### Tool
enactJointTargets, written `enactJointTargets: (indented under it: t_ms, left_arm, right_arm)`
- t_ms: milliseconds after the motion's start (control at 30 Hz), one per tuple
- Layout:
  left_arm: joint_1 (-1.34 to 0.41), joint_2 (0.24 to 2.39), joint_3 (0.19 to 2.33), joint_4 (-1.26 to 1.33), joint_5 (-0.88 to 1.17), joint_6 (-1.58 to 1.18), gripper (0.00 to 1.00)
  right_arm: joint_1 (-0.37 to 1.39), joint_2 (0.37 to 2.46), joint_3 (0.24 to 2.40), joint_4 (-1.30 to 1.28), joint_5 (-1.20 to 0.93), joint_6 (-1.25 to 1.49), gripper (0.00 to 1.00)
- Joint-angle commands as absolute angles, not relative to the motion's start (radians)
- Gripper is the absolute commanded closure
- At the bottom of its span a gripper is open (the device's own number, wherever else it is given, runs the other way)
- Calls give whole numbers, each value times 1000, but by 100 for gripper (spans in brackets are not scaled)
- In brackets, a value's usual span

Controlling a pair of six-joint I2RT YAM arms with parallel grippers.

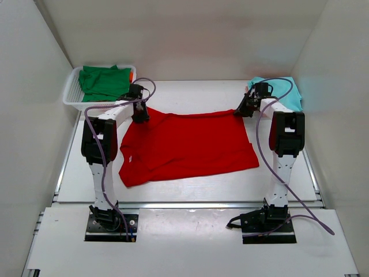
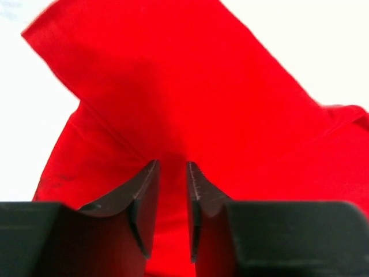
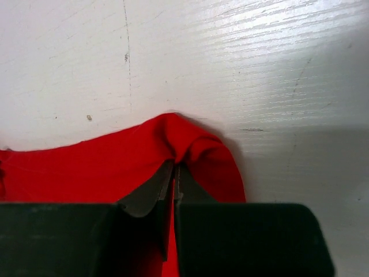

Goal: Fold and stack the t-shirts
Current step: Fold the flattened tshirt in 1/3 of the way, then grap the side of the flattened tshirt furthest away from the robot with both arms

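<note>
We find the top view bright and evenly lit from above, with only faint shadows. In the left wrist view the table (image 2: 323, 46) burns out to white, and the red shirt (image 2: 190, 98) is oversaturated and soft. The right wrist view is sharp, with streaked glare at upper right and shadow at lower right.

This is a robot lab test cell. Plain white panels (image 1: 190, 34) wall in a scuffed white table (image 1: 184, 187) on three sides. A left arm (image 1: 101, 144) and a right arm (image 1: 283, 144) stand on black plates (image 1: 112, 228) at its near edge, and purple cables (image 1: 320, 224) trail loose.
</note>
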State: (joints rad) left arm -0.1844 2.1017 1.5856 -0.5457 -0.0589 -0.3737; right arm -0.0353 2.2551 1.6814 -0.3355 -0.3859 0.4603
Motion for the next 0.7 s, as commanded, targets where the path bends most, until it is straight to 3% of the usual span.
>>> enactJointTargets:
  t_ms: [0,167,367,567,667]
  left_arm:
    - [-173,2009,1560,-525,-49,-374,62]
    - [-169,1997,1520,-512,-60,-373,48]
    - [-175,2036,1548,-512,-61,-380,50]
    - [-178,2046,1536,-489,-66,-393,61]
    - [-170,2057,1543,-483,-64,-394,72]
  right_arm:
    - [-40,2232,1712,-327,-394,436,100]
    - [-32,2171,1678,-308,-379,431,100]
    - [-20,2149,1680,-322,-371,416,100]
    - [-25,2140,1658,-311,-376,416,100]
    - [-23,2138,1651,-304,-376,416,100]
